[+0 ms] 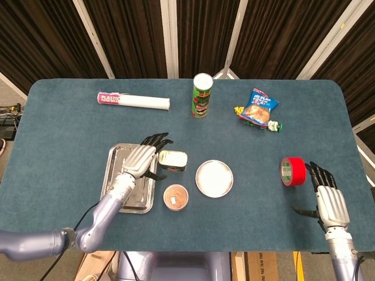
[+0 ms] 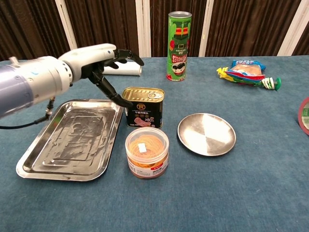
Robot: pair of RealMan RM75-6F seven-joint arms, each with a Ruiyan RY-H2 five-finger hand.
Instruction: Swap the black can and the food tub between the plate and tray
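Observation:
The black can [image 1: 173, 160] [image 2: 143, 107] stands on the table between the steel tray [image 1: 119, 188] [image 2: 58, 150] and the round metal plate [image 1: 214, 178] [image 2: 206, 134]. The clear food tub [image 1: 176, 197] [image 2: 147, 152] sits on the cloth just in front of the can. Both tray and plate hold nothing. My left hand [image 1: 142, 158] [image 2: 96, 60] hovers over the tray's far right corner, just left of the can, fingers spread and empty. My right hand [image 1: 329, 202] hovers open at the table's right front, seen only in the head view.
A red tape roll [image 1: 292, 171] [image 2: 304, 115] lies near my right hand. At the back stand a green chip tube [image 1: 202, 95] [image 2: 178, 46], a plastic wrap roll [image 1: 133, 100] [image 2: 100, 67] and a snack bag [image 1: 258, 108] [image 2: 247, 71].

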